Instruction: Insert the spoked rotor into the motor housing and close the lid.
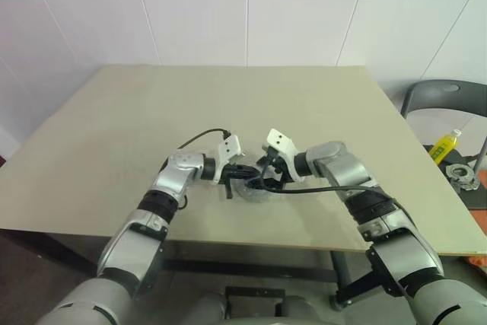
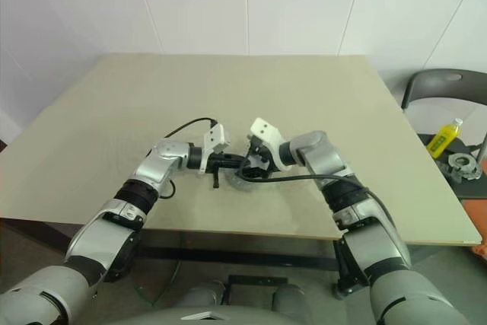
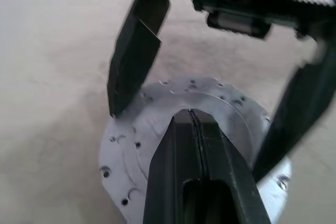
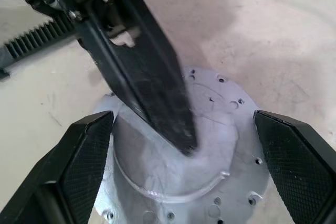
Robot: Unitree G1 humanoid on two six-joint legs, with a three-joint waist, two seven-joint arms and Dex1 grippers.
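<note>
Right wrist view — silver disc (image 4: 210, 156) flat, axis up.

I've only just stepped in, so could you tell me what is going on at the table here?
The robot has both arms over a silvery round part lying on the table. The left end effector is shut, and its closed fingers press down on the middle of that part. The right end effector is open, one finger on each side of the part and neither gripping it. On a chair to the right are a yellow bottle and another round metal part.
</note>
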